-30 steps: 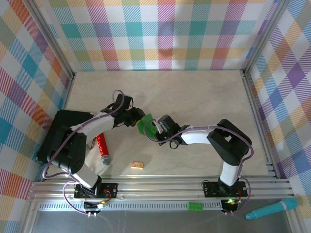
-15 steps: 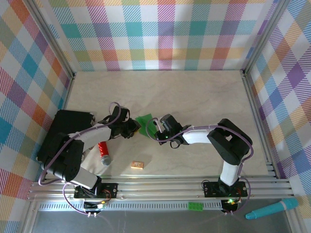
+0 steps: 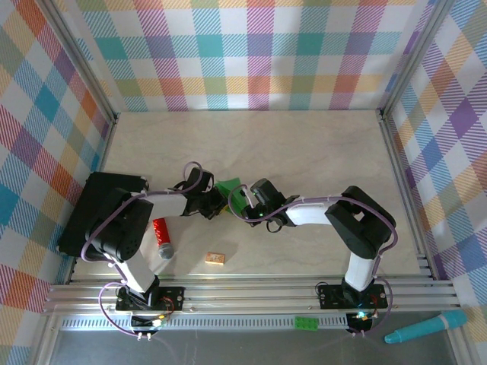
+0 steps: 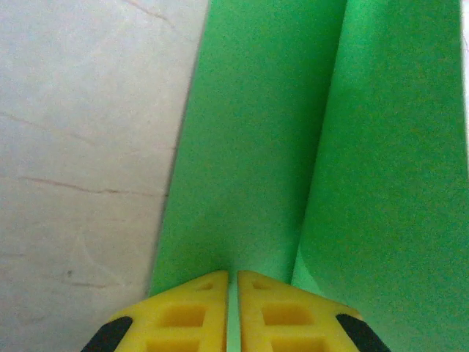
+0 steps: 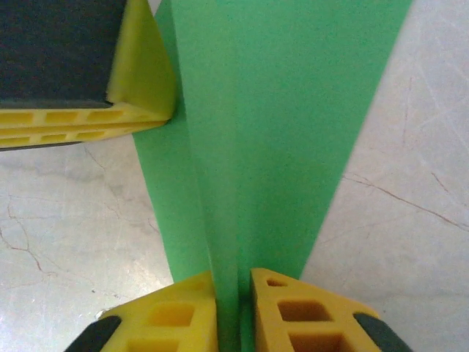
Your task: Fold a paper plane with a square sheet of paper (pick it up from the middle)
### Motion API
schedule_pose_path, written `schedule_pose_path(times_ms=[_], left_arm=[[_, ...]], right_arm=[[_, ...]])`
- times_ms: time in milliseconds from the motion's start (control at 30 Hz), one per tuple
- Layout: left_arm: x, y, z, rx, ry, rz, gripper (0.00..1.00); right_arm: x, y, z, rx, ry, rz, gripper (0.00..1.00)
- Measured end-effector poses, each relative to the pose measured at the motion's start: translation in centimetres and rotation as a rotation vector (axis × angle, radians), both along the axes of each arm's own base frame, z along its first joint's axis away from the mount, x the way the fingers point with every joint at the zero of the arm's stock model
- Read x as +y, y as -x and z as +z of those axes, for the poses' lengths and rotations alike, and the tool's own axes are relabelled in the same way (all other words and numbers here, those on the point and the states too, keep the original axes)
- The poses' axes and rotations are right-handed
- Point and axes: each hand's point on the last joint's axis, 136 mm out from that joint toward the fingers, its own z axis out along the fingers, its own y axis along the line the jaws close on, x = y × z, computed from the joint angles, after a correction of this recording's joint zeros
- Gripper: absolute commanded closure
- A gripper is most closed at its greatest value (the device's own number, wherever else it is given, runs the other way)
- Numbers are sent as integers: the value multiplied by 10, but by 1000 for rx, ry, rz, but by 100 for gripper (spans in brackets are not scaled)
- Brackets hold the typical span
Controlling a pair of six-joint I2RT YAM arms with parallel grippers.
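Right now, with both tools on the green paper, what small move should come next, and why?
Probably keep the right tool still and press and slide the left one along the paper. Only the right tool has the paper's fold between its fingers, so it can steady the sheet; the left tool, shut with its tips on the paper beside the fold, looks able to crease it.

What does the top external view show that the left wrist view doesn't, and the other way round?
Top external adds: both arms, the right end effector meeting the green paper from the opposite side, a red cylinder, a small wooden block, and a green brick and teal pen near the front rail.
Left wrist adds: the yellow fingers of the left end effector shut, with their tips on the paper's face, and a lengthwise fold line in the paper.
Shared: the green paper, the left end effector and the pale table.
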Motion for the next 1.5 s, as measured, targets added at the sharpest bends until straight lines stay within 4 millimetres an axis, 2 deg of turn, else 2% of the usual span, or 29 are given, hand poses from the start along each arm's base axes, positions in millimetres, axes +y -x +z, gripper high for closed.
schedule_pose_path(times_ms=[400,1100,1500], left_arm=[[-4,0,-2,7,-2,-10,90],[-9,-1,-3,9,2,-21,90],[-9,0,-3,9,2,-23,90]], right_arm=[[-4,3,1,29,35,-2,70],[-4,6,6,34,67,-3,67],[-5,5,5,30,76,-18,80]])
